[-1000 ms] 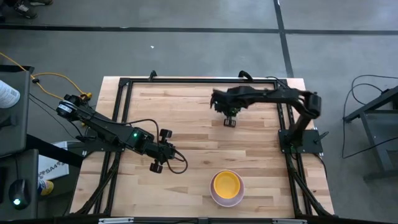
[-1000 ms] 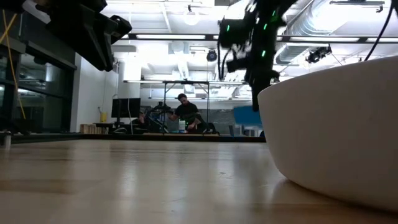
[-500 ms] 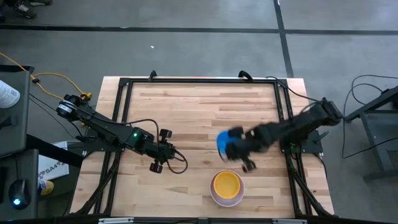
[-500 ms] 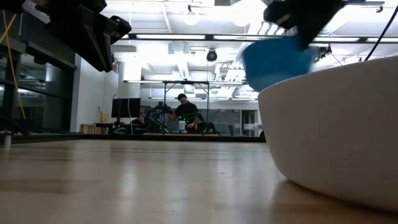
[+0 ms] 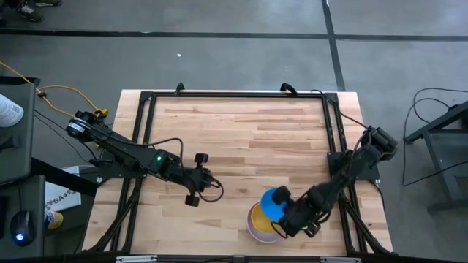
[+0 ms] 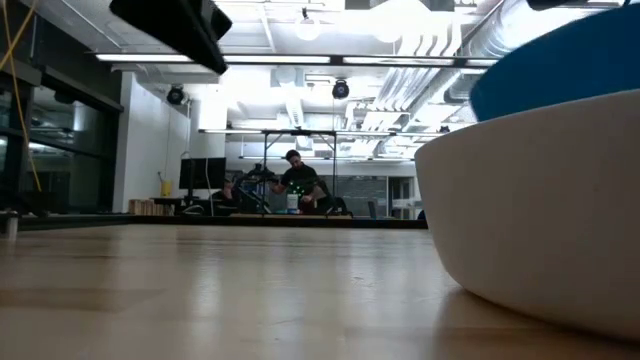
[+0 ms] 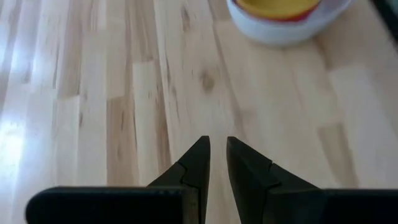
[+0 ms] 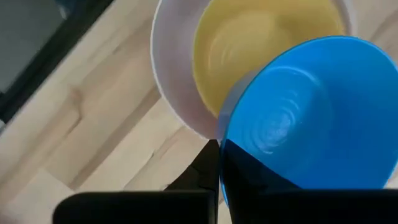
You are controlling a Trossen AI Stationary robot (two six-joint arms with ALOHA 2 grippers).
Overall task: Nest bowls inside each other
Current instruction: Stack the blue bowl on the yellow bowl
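Observation:
Near the table's front edge stands the white bowl (image 5: 254,229), with the yellow bowl (image 5: 262,219) nested in it. In the left wrist view a reddish rim (image 7: 309,14) shows between the two. My right gripper (image 5: 284,214) is shut on the blue bowl (image 5: 273,203), which it holds tilted over that stack. In the low view the blue bowl (image 6: 560,70) sits just above the white bowl's rim (image 6: 520,140); whether they touch I cannot tell. My left gripper (image 5: 207,181) hovers over bare wood left of the stack, its fingers (image 7: 200,155) a narrow gap apart with nothing between them. My right gripper pinches the blue bowl's rim (image 8: 221,144) between its two fingers, one on each side of the wall. The fingers slant steeply down from the table's right side. The bowl is tilted, its hollow toward the wrist camera, and overlaps the yellow bowl (image 8: 249,43) below.
A black frame (image 5: 146,98) runs around the wooden table top. Bare wood (image 5: 241,131) lies across the middle and far half. In the low view, people sit at a desk (image 6: 290,195) in the room beyond the table.
My right gripper has swung with the blue bowl from the table's far side toward the near edge, turning as it went, and now stands over the white bowl. My left gripper has tipped upward a little where it was.

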